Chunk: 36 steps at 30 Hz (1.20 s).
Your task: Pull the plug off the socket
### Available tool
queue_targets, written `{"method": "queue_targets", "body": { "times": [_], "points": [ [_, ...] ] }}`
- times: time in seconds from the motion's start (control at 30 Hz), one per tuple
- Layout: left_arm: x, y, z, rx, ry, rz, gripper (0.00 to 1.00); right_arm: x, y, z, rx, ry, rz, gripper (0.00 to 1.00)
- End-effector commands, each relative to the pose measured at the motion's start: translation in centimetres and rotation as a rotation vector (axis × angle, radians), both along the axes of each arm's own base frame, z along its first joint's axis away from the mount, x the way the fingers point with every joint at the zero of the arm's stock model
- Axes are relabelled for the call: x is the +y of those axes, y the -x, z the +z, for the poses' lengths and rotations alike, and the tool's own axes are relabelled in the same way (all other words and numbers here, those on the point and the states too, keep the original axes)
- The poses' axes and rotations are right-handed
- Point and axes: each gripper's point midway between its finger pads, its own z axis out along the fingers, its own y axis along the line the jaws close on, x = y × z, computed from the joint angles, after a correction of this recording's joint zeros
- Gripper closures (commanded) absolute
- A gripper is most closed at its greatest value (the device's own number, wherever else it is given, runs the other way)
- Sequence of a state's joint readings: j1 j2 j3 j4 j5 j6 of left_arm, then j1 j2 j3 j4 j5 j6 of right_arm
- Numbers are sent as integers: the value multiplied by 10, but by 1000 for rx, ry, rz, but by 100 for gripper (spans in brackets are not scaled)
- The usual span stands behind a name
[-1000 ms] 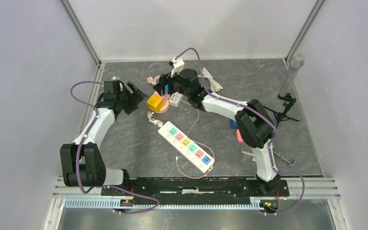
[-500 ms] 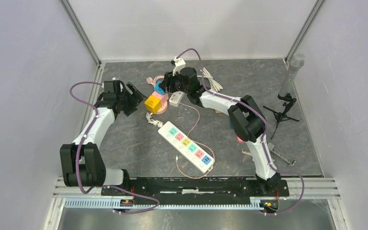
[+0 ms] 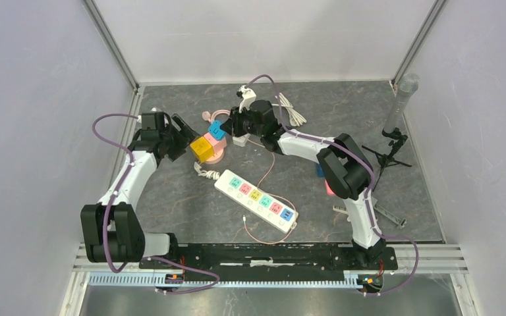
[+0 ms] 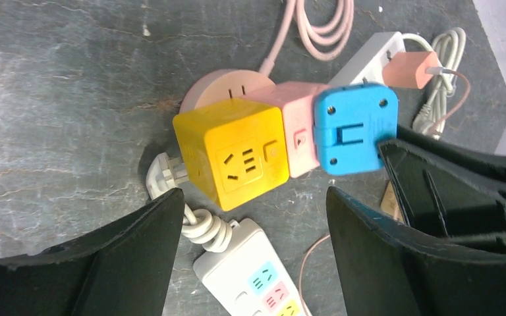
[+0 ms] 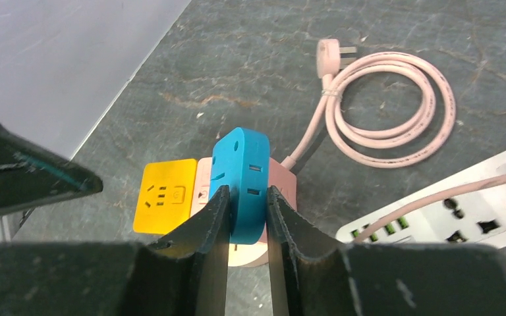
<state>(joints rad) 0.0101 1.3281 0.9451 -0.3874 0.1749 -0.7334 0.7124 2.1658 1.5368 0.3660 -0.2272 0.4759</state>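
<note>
A blue plug [image 5: 240, 164] stands edge-up against a pink socket cube [image 4: 296, 135], which is joined to a yellow socket cube [image 4: 234, 155] on a round pink base [image 4: 224, 85]. My right gripper [image 5: 247, 194] is shut on the blue plug, one finger on each flat face. In the top view the blue plug [image 3: 217, 128] sits at the back middle of the table with the right gripper [image 3: 228, 125] on it. My left gripper [image 4: 255, 197] is open just short of the yellow cube, touching nothing; in the top view the left gripper [image 3: 186, 137] is to the cube's left.
A white power strip [image 3: 255, 202] with coloured outlets lies in front of the cubes, its cord knotted near them. A second white strip [image 5: 435, 220] with a pink charger lies to the right. A coiled pink cable [image 5: 382, 112], a white cable bundle [image 3: 290, 108] and a microphone stand [image 3: 395, 125] lie around.
My right gripper has closed onto the blue plug. The cube cluster and the power strip have shifted a little. The left gripper has stayed open.
</note>
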Motion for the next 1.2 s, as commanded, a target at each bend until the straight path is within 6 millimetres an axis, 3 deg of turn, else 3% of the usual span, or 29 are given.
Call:
{"method": "queue_targets", "body": {
  "times": [0.0,0.37,0.6,0.67,0.83,1.0,1.17],
  "points": [
    [16,7,-2,3,-36,101,14,24,47,30,-7,-48,105,71],
    [35,22,-15,43,-98,208,13,42,94,23,21,-51,163,70],
    [48,45,-9,48,-173,224,10,43,88,29,11,-46,141,36],
    [46,52,-12,68,-179,201,9,46,83,29,20,-50,135,31],
    [32,59,-21,91,-132,129,7,57,76,36,39,-125,134,30],
    [24,65,-30,118,-126,64,6,67,71,26,88,-138,143,33],
    [17,63,-34,106,-86,49,5,68,74,15,123,-130,152,46]
  ]
}}
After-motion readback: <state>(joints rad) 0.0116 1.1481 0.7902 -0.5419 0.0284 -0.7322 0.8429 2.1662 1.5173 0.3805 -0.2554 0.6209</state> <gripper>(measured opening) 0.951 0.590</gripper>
